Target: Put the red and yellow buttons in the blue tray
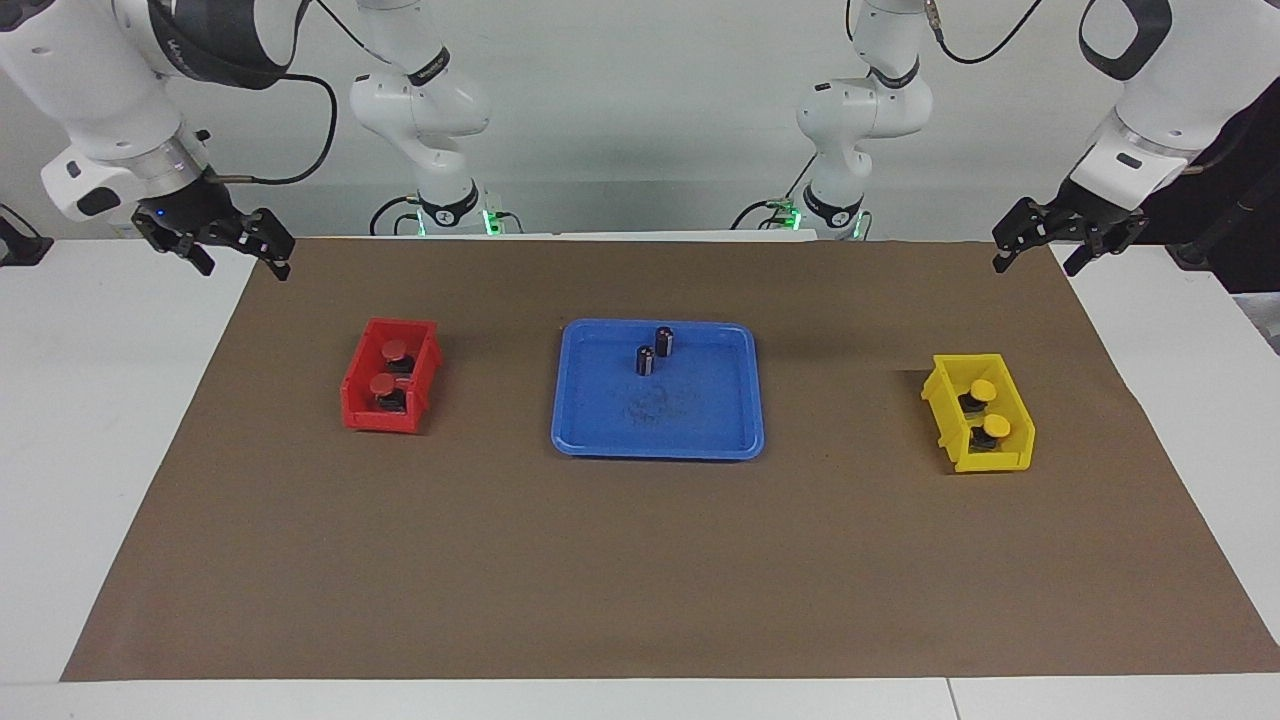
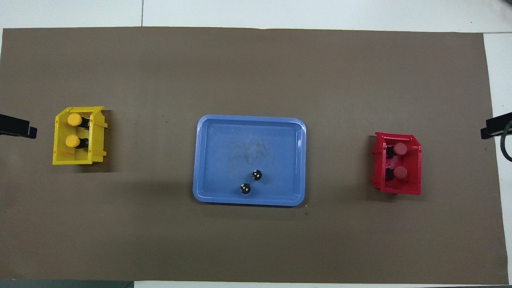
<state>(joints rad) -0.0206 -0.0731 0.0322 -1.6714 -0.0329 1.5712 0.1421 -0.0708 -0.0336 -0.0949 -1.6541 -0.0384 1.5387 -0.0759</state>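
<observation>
Both tools, left (image 1: 1070, 248) and right (image 1: 215, 250), hang open and empty; red buttons (image 1: 390, 368) and yellow buttons (image 1: 988, 407) sit in bins beside the blue tray (image 1: 700, 420).

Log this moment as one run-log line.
left gripper: open, waiting | right gripper: open, waiting | red buttons: red bin | yellow buttons: yellow bin | blue tray: two dark cylinders

White table (image 1: 100, 420) under brown paper (image 1: 640, 560) bearing blue tray (image 1: 700, 425), red bin (image 1: 352, 395), yellow bin (image 1: 1005, 462).
</observation>
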